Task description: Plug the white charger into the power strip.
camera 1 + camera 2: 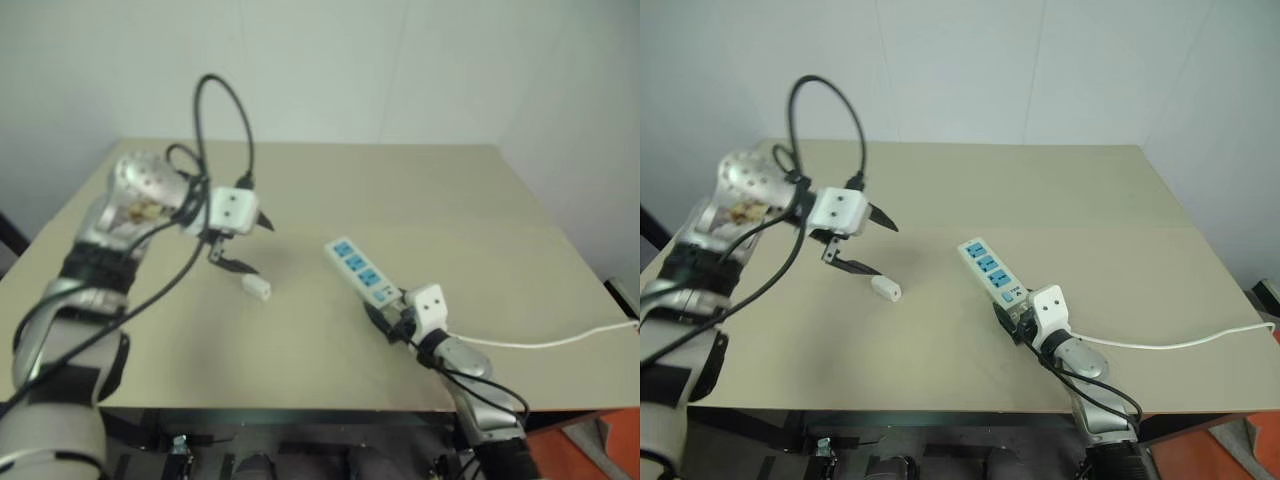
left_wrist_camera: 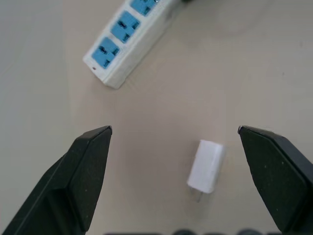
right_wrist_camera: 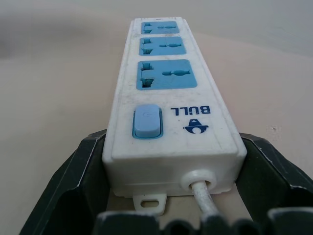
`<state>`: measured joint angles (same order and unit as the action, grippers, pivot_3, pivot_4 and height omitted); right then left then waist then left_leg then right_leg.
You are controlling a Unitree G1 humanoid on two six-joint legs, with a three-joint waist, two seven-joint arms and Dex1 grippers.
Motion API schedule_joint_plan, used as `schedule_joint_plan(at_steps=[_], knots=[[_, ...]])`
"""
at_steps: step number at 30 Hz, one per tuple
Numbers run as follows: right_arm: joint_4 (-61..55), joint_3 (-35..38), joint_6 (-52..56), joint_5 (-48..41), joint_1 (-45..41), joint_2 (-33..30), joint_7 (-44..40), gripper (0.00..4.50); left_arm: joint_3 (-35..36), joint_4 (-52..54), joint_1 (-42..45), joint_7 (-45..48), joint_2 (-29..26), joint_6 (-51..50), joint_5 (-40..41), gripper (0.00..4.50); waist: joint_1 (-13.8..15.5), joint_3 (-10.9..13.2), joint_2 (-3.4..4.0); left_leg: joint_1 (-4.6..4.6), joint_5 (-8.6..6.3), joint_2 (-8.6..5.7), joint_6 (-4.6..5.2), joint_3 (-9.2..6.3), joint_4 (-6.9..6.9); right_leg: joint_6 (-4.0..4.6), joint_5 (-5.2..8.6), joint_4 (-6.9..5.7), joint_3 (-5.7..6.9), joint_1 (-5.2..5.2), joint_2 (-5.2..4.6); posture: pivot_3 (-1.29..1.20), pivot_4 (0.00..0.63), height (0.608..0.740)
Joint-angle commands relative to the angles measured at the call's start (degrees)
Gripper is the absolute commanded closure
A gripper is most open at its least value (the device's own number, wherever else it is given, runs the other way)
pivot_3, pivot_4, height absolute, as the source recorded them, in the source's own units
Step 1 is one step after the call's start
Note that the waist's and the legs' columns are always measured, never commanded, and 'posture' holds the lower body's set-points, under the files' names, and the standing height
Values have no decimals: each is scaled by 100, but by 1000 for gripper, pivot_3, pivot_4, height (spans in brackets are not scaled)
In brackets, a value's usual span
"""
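Power strip: cord end cut off by top edge in my left wrist view.
Cord: runs off right edge in eye views; in my right wrist view passes out at bottom edge.
White charger: prongs too small to count.
My right fingers: tips hidden along strip's sides; gripping the strip.
Bench: near edge partly hidden behind my arms.

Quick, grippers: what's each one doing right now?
Left gripper: open, above the white charger, holding nothing.
Right gripper: fingers either side of the power strip at its cord end; gripping it.
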<state>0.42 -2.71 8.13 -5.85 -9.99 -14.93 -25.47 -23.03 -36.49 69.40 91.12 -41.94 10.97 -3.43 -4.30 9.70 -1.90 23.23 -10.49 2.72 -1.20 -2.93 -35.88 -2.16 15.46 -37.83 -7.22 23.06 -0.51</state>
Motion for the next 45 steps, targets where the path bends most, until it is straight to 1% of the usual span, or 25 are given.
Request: schedule_joint_plan(at_steps=[1, 3, 5, 9, 12, 16, 22, 32, 37, 45], knots=[[100, -97, 212, 0, 35, -52, -112, 1062, -879, -751, 733, 138, 197, 341, -151, 0, -22, 0, 0, 1, -1, 0, 2, 0, 0, 0, 0, 1, -1, 3, 1, 0, 150, 740], [76, -64, 291, -47, 54, -63, -119, 1062, -1424, -1161, 1032, 138, 420, 642, -178, 0, -30, 0, 0, 2, -3, 0, 5, 0, 1, -1, 1, -3, -4, 5, 2, 0, 150, 740], [36, -62, 347, -45, 100, -89, -114, 1062, -1869, -1419, 1183, 138, 652, 685, -3, 0, -18, 0, 0, 2, -4, 0, 6, 0, 1, -1, 2, -4, -4, 4, 2, 0, 150, 740], [-53, -95, 500, -15, 160, -135, -82, 1062, -2454, -1826, 1276, 138, 1011, 1145, -173, 0, 5, 1, -1, 5, -4, 0, 6, -1, -2, -2, 2, -4, -4, 4, 1, 0, 150, 740], [-80, -126, 552, 1, 156, -127, -45, 1062, -2638, -2131, 1282, 138, 1233, 1419, -588, 0, 10, 1, -1, 9, -4, 0, 6, -1, -2, -1, 2, -2, -5, 7, 2, 0, 150, 740], [-118, -185, 603, 29, 145, -75, 14, 1062, -2523, -2428, 1225, 138, 1518, 1503, -992, 0, 19, 1, -2, 10, -4, -1, 7, -1, -3, -2, 2, 0, -5, 6, 2, 0, 150, 740], [-188, -225, 652, 22, 209, -34, 39, 1062, -2478, -2593, 1196, 114, 1713, 1721, -1675, 0, 13, 1, -2, 6, -4, -1, 7, -2, -2, -2, 2, -4, -5, 5, 3, 0, 150, 740], [-161, -217, 674, 47, 177, -52, 36, 1062, -2525, -2696, 1133, -559, 1853, 1619, -2744, 0, 13, 1, -2, 8, -4, -1, 7, -3, -2, -2, 2, -3, -5, 5, 3, 0, 150, 740], [-144, -235, 648, 91, 209, -58, 27, 1062, -2453, -2748, 1119, -724, 1912, 1483, -2999, 0, 16, 1, -2, 8, -4, -1, 7, -4, -3, -2, 2, -4, -5, 4, 3, 0, 150, 740], [-116, -246, 633, 126, 183, -41, 40, 1062, -2369, -2666, 928, -693, 1944, 1434, -3162, 0, 12, 1, -2, 5, -4, -1, 7, -3, -2, -2, 2, -6, -5, 4, 3, 0, 150, 740]])
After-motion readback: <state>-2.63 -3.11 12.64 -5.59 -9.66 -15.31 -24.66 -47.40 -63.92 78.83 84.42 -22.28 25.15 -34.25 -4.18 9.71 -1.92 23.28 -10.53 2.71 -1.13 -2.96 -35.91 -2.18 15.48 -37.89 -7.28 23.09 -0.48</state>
